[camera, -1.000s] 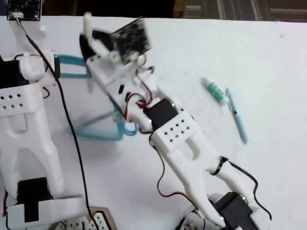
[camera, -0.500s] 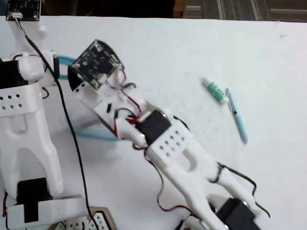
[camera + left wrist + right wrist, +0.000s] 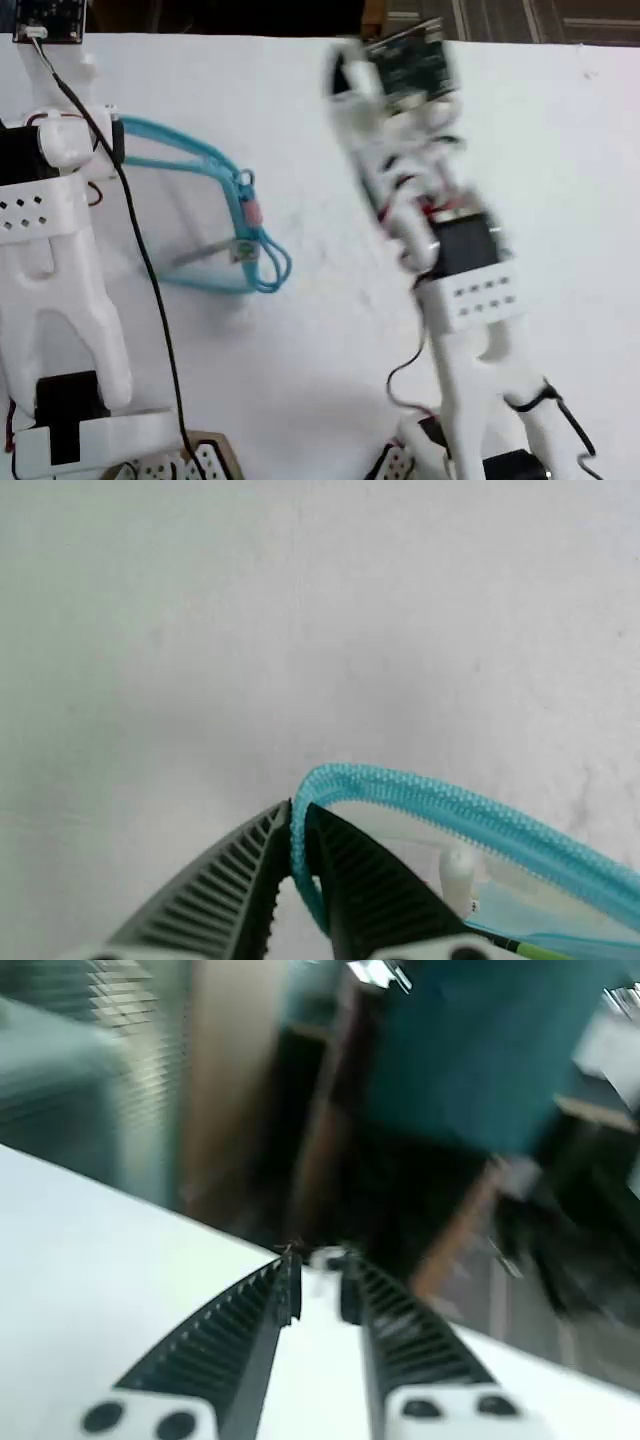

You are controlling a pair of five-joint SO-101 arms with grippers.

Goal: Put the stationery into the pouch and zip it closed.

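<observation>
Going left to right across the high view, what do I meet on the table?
left arm → pouch → right arm

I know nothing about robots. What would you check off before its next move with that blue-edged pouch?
1. Left gripper clamped on the pouch rim: ok.
2. Pouch mouth gaping for loading: ok.
3. Right gripper empty and slightly open: ok.
4. Right gripper aimed at something to pick up: not ok, it points past the table edge toward the room.
5. Where loose stationery lies: cannot tell.
</observation>
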